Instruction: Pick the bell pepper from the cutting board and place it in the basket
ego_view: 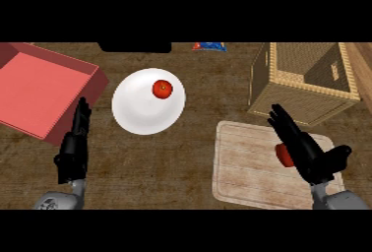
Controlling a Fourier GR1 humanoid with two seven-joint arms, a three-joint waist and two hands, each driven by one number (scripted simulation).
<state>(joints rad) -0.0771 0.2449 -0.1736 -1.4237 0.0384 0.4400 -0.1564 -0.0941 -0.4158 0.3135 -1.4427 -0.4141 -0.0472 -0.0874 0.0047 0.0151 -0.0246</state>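
A red bell pepper (281, 153) lies on the pale wooden cutting board (247, 172) at the lower right, partly hidden behind my right hand (309, 152). That hand is over the board with straight fingers pointing up and left, touching or just beside the pepper, thumb spread to the right. The wicker basket (305, 93) stands just beyond the board at the upper right. My left hand (73, 152) rests open at the lower left, fingers pointing up.
A white plate (141, 115) with a red tomato (162, 89) on it sits in the middle. A red box (36, 91) occupies the left. A blue-and-orange object (209, 46) lies at the far edge.
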